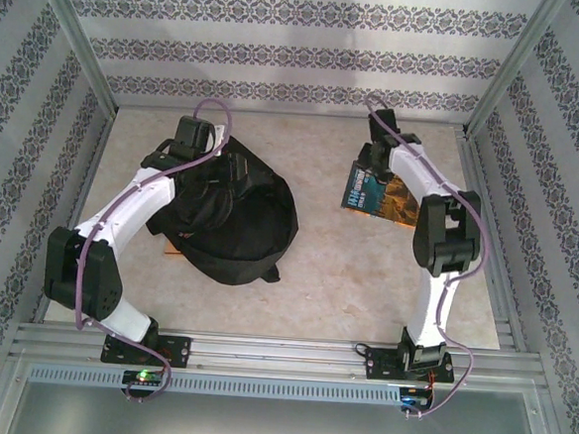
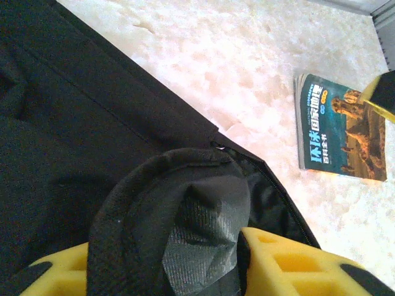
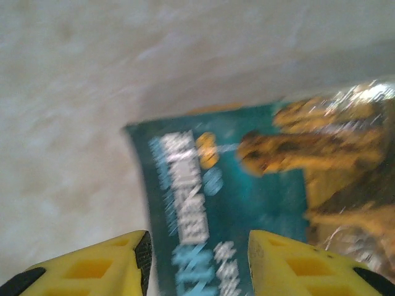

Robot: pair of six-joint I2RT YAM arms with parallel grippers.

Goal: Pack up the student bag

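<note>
Black fabric is bunched in the left gripper [image 2: 185, 246], whose fingers are loosening around a padded fold of the student bag [image 1: 231, 223]. The bag slumps rounded and floppy on the left half of the table [image 1: 345, 280], with a zip line [image 2: 271, 185] running beside the fold; whether it's undone, I cannot tell. Over on the right, the right gripper [image 3: 197, 259] hovers above the teal-and-orange book [image 1: 363, 192], fingers part open, nothing held. I'd call this the fetch for book 1: bag held up, book not yet grasped. The next move calls for a firm pinch on the book's edge, a lift, then a carry across to the bag, which lies well apart.
</note>
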